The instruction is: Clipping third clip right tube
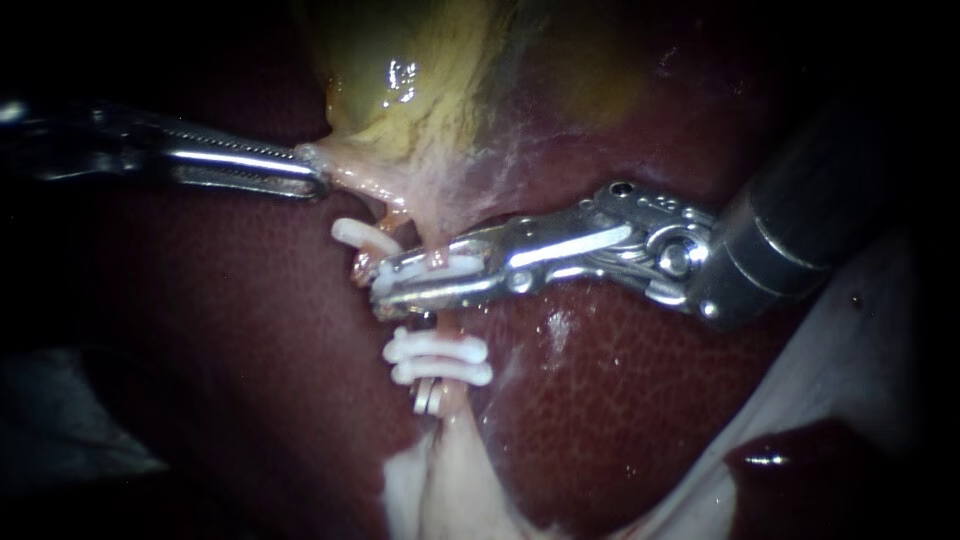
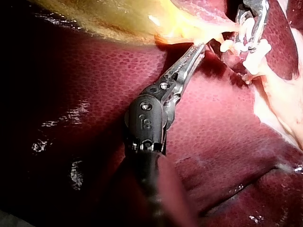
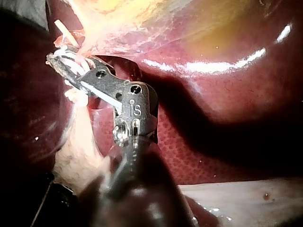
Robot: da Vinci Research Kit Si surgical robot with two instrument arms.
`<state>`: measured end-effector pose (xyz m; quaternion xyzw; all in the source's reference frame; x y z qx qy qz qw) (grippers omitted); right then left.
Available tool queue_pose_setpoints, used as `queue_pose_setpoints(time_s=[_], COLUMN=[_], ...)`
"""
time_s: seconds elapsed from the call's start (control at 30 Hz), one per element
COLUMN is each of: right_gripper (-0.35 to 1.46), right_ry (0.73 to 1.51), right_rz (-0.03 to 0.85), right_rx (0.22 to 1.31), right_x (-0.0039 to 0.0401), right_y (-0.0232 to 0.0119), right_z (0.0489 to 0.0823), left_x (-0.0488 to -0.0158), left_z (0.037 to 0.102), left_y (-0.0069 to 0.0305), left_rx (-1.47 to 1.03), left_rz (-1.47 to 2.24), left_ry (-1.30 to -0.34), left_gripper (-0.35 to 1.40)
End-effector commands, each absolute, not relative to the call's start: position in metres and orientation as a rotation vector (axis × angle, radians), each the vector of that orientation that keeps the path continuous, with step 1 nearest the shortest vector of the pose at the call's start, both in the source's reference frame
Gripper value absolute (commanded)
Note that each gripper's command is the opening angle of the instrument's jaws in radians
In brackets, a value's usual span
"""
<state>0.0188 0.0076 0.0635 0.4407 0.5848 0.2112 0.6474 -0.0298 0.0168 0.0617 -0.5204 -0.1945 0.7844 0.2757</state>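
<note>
The right tube (image 1: 446, 322) runs down from the yellow gallbladder (image 1: 420, 70) over the dark red liver (image 1: 600, 400). My right instrument (image 1: 400, 278) comes in from the right; its jaws reach across this tube and are still partly open around it, with a white clip (image 1: 435, 267) between them. Two more white clips (image 1: 440, 360) sit on the tube just below the jaws. My left instrument (image 1: 312, 176) is shut on the pale tissue at the gallbladder's neck, pulling it left. The left wrist view shows its jaws (image 2: 199, 47) closed on that tissue. In the right wrist view the clip-loaded jaws (image 3: 61, 64) are on the tube.
Left of the right instrument's tip lies another white clip (image 1: 360, 237), on a neighbouring tube. A small metal-coloured clip (image 1: 428, 397) sits under the two white ones. Pale tissue (image 1: 450, 480) spreads below, and a pale sheet (image 1: 860, 350) lies at the lower right.
</note>
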Motion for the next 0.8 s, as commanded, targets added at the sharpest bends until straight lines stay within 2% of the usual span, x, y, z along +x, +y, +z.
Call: queue_pose_setpoints(time_s=[0.03,0.1,0.33,0.8], right_gripper=[-0.26,-0.35,-0.35,-0.35], right_ry=[1.33,1.327,1.317,1.316], right_rz=[0.486,0.49,0.574,0.573], right_rx=[0.998,1.002,0.938,0.942], right_x=[0.0188,0.0188,0.018,0.0178], right_y=[0.0076,0.0076,0.0074,0.0077], right_z=[0.0635,0.0635,0.0633,0.0634], left_x=[-0.0298,-0.0298,-0.0298,-0.0299], left_z=[0.0617,0.0617,0.0617,0.0618], left_y=[0.0168,0.0168,0.0168,0.0168], left_rx=[-1.398,-1.398,-1.398,-1.398], left_rz=[2.108,2.108,2.108,2.108], left_ry=[-0.522,-0.522,-0.522,-0.522], left_gripper=[-0.35,-0.35,-0.35,-0.35])
